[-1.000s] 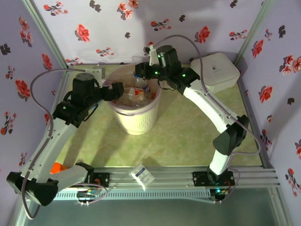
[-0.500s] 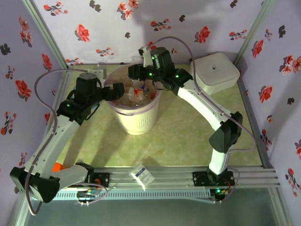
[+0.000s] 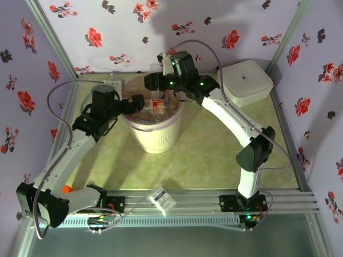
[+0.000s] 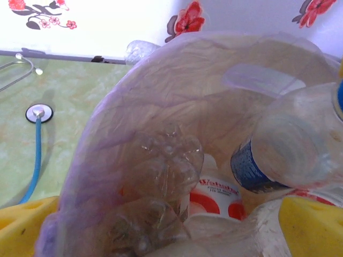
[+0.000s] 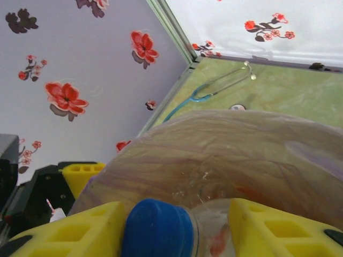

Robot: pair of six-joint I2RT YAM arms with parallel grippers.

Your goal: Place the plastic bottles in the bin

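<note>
The bin (image 3: 155, 136), white and ribbed with a pinkish bag (image 5: 225, 150), stands at mid-table with several plastic bottles (image 3: 158, 107) inside. Red-labelled and clear crushed bottles (image 4: 217, 195) lie in it. My right gripper (image 3: 155, 83) hovers over the bin's far rim. Its yellow jaws are parted around a blue-capped bottle (image 5: 155, 227), with the cap against one finger (image 5: 80, 230). That bottle (image 4: 289, 155) has a blue label and hangs over the bin's mouth. My left gripper (image 3: 134, 101) is open at the bin's left rim, nothing between its fingers (image 4: 21, 227).
A flat white rounded-square box (image 3: 245, 80) sits at the back right. A small white-blue packet (image 3: 162, 198) lies on the front rail. A stethoscope (image 4: 36, 112) lies on the table to the left of the bin. Flowered walls enclose three sides.
The right gripper swung left over the bin and its jaws have parted around the bottle. The left gripper shifted slightly along the bin's left rim, still open.
</note>
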